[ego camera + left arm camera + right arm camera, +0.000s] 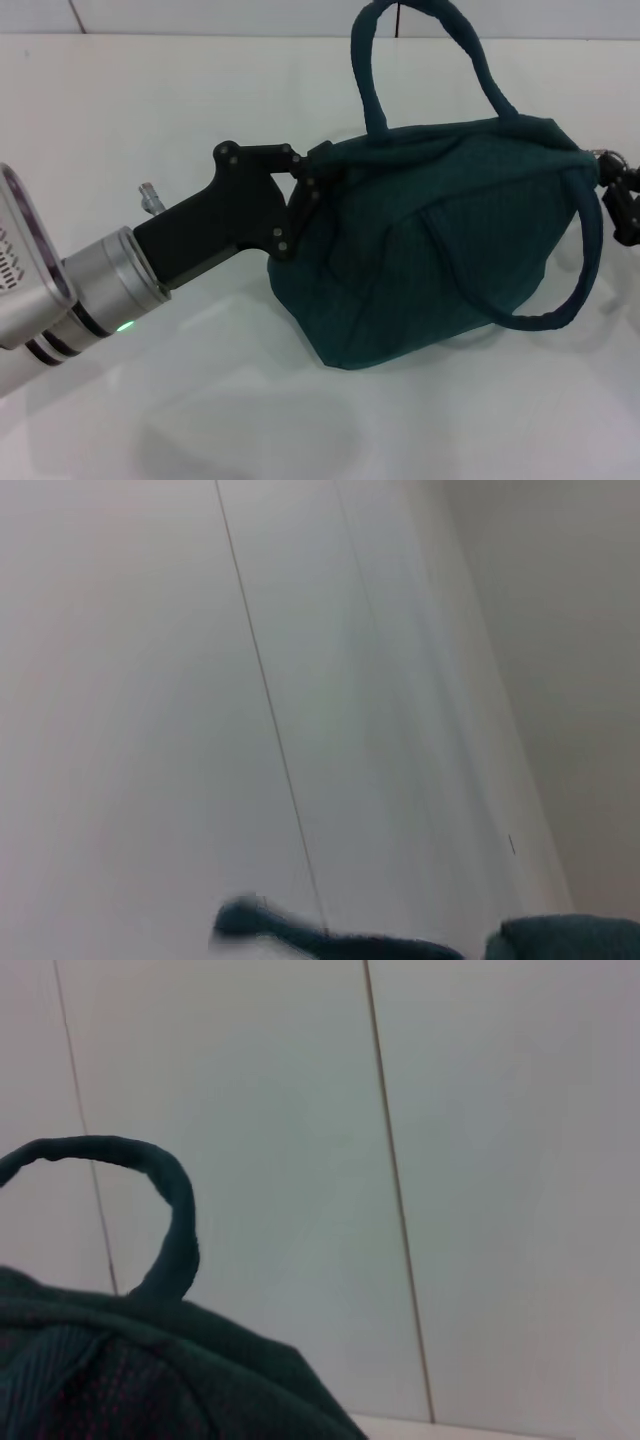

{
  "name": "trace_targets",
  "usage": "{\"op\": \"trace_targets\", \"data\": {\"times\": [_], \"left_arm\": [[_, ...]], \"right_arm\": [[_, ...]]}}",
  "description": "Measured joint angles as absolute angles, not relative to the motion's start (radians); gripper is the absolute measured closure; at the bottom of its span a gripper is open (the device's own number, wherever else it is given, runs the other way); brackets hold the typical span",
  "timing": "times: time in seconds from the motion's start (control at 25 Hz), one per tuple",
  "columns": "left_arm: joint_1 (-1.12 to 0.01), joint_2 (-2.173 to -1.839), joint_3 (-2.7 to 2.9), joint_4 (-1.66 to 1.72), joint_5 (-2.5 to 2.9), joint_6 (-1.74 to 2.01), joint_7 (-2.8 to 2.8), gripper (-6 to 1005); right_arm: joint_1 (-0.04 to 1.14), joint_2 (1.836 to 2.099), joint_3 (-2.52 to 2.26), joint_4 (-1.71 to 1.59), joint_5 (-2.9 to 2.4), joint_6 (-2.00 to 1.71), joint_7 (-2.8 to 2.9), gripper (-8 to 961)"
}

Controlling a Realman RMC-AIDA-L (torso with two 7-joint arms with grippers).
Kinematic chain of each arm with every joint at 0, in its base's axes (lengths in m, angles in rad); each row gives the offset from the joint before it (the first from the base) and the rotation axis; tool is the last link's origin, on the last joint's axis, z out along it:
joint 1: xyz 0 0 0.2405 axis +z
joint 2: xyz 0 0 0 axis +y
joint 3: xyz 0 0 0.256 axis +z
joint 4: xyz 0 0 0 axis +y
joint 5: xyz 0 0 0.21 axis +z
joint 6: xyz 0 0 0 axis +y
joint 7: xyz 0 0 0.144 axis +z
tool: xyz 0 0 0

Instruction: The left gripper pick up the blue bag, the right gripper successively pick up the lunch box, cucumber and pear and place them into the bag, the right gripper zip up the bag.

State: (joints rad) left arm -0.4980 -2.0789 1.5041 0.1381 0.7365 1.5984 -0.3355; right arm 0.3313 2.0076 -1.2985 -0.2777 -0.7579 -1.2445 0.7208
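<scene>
Zipping stage: our bag hangs held at both ends.
Left gripper [318, 172] pinches the blue bag [450, 240] at centre-left; right gripper [618, 195] at right edge, grip unclear, next lets go of the bag.

White counter [150, 120] carries blue bag [450, 240]; bag's lower corner touches counter, bare white surface around bag on every side.

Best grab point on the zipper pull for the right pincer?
The metal ring pull sits at the blue bag's right end, just beside the right pincer. Come in from the right and pinch the ring. The left pincer braces the opposite end.
</scene>
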Motion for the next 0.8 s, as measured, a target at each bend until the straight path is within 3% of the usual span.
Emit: {"op": "trace_targets", "data": {"times": [0.24, 0.64, 0.8], "left_arm": [[-0.495, -2.096, 1.504, 0.138, 0.690, 1.592, -0.323, 953], [-0.488, -2.106, 1.504, 0.132, 0.623, 1.590, -0.312, 899], [-0.488, -2.107, 1.505, 0.129, 0.611, 1.590, -0.311, 722]], "right_arm": [[0.338, 2.009, -1.322, -0.280, -0.780, -1.275, 0.730, 936], [0.331, 1.994, -1.322, -0.297, -0.783, -1.315, 0.820, 769], [0.324, 1.977, -1.319, -0.292, -0.783, -1.377, 0.835, 678]]}}
